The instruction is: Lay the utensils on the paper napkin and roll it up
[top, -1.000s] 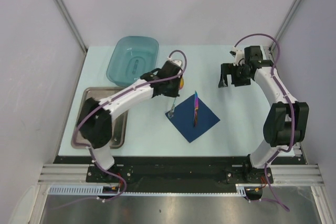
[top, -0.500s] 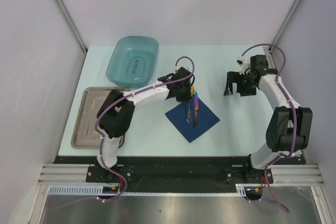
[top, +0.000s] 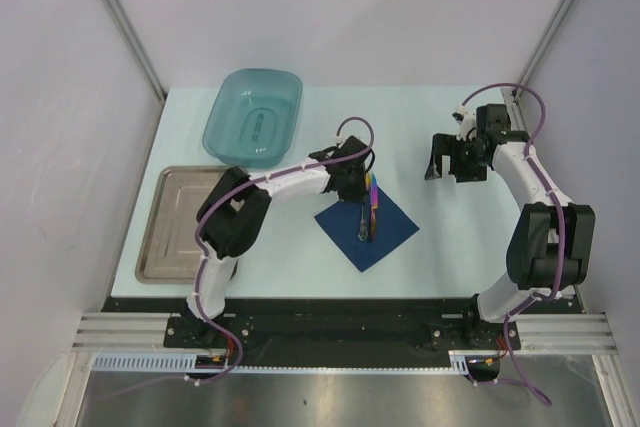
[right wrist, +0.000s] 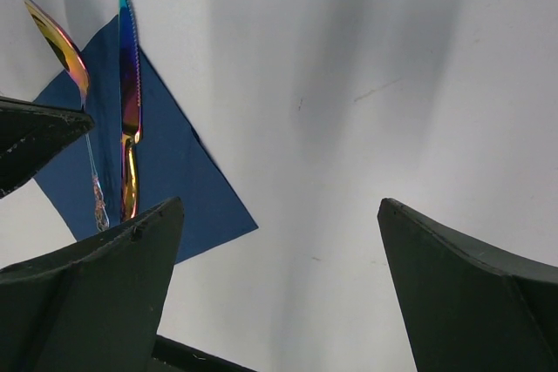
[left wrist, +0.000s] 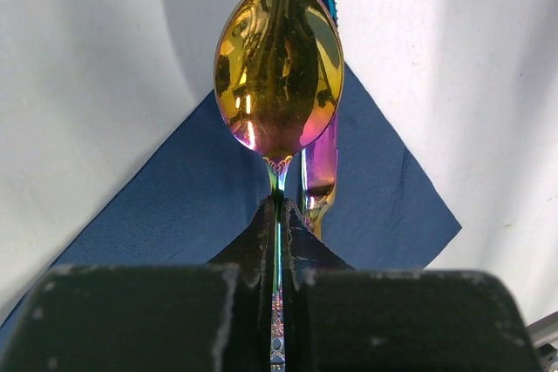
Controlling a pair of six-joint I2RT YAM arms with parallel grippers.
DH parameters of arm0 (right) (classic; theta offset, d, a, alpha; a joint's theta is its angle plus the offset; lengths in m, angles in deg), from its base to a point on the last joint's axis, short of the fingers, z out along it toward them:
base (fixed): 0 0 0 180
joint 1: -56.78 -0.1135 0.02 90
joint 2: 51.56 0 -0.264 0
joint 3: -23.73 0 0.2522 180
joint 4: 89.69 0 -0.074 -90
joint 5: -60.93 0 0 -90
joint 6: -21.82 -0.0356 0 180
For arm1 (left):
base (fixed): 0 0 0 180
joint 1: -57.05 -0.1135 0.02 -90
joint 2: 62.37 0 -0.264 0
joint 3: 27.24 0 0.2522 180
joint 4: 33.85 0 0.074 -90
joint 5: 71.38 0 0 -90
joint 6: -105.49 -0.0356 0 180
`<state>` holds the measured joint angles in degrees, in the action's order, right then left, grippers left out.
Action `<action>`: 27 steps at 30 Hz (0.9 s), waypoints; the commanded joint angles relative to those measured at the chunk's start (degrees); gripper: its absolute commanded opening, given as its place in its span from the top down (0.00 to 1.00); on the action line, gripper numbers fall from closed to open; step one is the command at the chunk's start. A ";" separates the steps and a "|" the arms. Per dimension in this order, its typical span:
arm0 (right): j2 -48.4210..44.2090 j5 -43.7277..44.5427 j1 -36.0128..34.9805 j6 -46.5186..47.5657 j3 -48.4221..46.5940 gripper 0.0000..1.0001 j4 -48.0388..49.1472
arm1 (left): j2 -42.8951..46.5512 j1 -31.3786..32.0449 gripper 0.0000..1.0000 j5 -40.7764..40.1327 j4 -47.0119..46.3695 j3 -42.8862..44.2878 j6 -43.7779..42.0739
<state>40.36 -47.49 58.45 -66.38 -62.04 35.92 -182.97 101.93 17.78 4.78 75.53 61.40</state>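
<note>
The dark navy paper napkin (top: 380,232) lies on the table like a diamond. An iridescent knife (top: 372,202) lies on it along its middle. My left gripper (top: 357,190) hovers over the napkin's upper left part, shut on the handle of a spoon. In the left wrist view the spoon's gold bowl (left wrist: 279,71) sticks out past the gripper (left wrist: 279,208), above the napkin (left wrist: 166,206) and beside the knife (left wrist: 321,158). My right gripper (top: 438,162) is open and empty, to the right of the napkin. Its view (right wrist: 279,206) shows the knife (right wrist: 129,84), the spoon (right wrist: 59,45) and the napkin (right wrist: 179,176).
A translucent teal tub (top: 253,117) stands at the back left. A metal tray (top: 165,247) lies at the left near edge. The left arm's forearm stretches across from the tray to the napkin.
My left gripper has carried the spoon to the right, from the napkin's left corner to over the napkin beside the knife. My right gripper has drawn back a little to the right.
</note>
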 commanded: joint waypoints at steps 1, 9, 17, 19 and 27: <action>0.01 0.57 -0.44 -0.57 -1.56 0.00 0.63 | -0.51 -0.15 0.99 0.40 -1.57 2.74 1.64; 0.28 1.01 -0.79 -0.48 -1.73 0.00 0.45 | -2.10 -0.32 0.99 1.98 -1.57 4.24 1.81; 1.16 0.84 -1.14 -0.66 -2.26 0.00 0.19 | -3.33 -0.50 0.99 1.81 -0.69 3.80 1.37; 1.24 0.66 -1.23 -0.66 -2.17 0.00 0.28 | -3.24 -0.67 0.99 1.72 -0.35 3.62 1.37; 1.77 0.66 -1.50 -0.75 -2.61 0.00 0.37 | -3.42 -1.38 0.91 1.19 -0.08 3.01 1.90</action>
<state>41.75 -47.29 57.33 -66.69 -62.17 35.88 -186.57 101.25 19.29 4.54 77.61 62.10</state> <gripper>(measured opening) 0.994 0.062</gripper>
